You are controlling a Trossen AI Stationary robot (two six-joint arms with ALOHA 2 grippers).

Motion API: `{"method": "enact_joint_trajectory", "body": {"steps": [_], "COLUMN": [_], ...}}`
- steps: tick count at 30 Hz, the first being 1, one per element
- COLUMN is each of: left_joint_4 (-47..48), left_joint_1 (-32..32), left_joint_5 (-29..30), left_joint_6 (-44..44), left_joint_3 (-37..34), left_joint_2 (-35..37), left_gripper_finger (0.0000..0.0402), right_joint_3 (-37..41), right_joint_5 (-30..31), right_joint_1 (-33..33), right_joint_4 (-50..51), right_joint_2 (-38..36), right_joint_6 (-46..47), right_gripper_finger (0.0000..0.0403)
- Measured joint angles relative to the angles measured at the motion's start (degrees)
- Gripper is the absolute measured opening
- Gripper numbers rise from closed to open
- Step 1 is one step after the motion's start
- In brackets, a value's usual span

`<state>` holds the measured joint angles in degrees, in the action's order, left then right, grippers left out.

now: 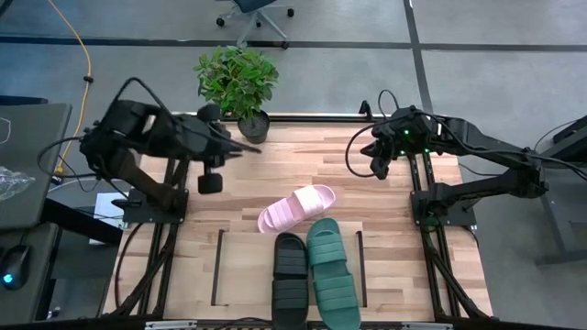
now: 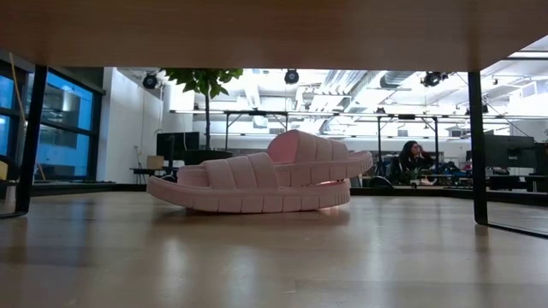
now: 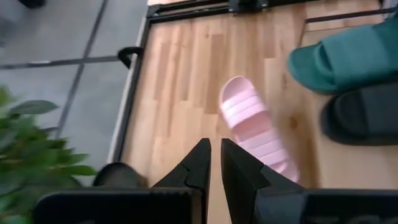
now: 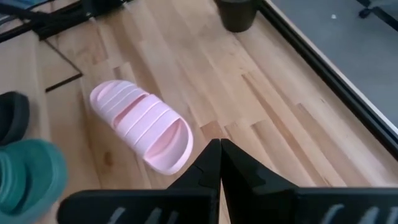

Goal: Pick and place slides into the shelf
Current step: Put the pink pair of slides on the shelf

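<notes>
Two pale pink slides, one resting on the other, lie sole-down and slantwise on the wood table, just beyond the far end of the shelf. They also show in both wrist views. On the shelf panel, the black slide and the teal-green slide lie side by side, sole-down. My left gripper hovers shut near the far-left of the table, beside the plant pot. My right gripper hovers shut at the far-right. Both are well clear of the pink slides.
A potted plant stands at the table's far edge, its pot close to the left gripper. Thin black rails bound the shelf. Bare panel lies left of the black slide. A person sits far off in the room.
</notes>
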<state>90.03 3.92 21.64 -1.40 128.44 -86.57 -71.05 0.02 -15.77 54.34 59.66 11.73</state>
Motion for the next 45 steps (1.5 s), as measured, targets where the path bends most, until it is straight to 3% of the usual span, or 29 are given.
{"method": "enact_joint_trajectory", "body": {"steps": [11, 20, 23, 29, 34, 41, 45], "left_joint_4": [-0.12, -0.14, -3.43, -19.78, -26.20, -35.12, -36.79], "left_joint_1": [-13.36, -26.84, -27.19, -27.16, -27.16, -27.16, -27.16], "left_joint_5": [-1.00, -9.05, -9.76, -17.42, -18.38, -24.94, -25.76], "left_joint_6": [15.95, 20.71, 20.67, 21.07, 19.14, 15.59, 13.94], "left_joint_3": [-2.35, -19.41, -26.12, -39.97, -49.36, -57.75, -59.62], "left_joint_2": [4.01, 11.57, 13.90, 19.57, 22.56, 24.33, 24.24], "left_gripper_finger": [0.0028, 0.0028, 0.0028, 0.0028, 0.0028, 0.0028, 0.0028], "right_joint_3": [0.00, 0.00, 0.00, 0.00, 0.00, 0.00, 0.00], "right_joint_5": [3.96, 6.30, 7.33, 8.78, 8.79, 9.02, 9.02], "right_joint_1": [0.02, 0.00, 0.02, 0.02, 0.00, 0.00, 0.02], "right_joint_4": [-0.22, -0.20, -0.19, -0.19, -0.18, -0.17, -0.17], "right_joint_2": [0.00, 0.00, 0.00, 0.00, 0.00, 0.00, 0.00], "right_joint_6": [6.86, 10.35, 10.81, 12.31, 13.35, 13.89, 13.96], "right_gripper_finger": [0.0000, 0.0000, 0.0000, 0.0000, 0.0000, 0.0000, 0.0000]}}
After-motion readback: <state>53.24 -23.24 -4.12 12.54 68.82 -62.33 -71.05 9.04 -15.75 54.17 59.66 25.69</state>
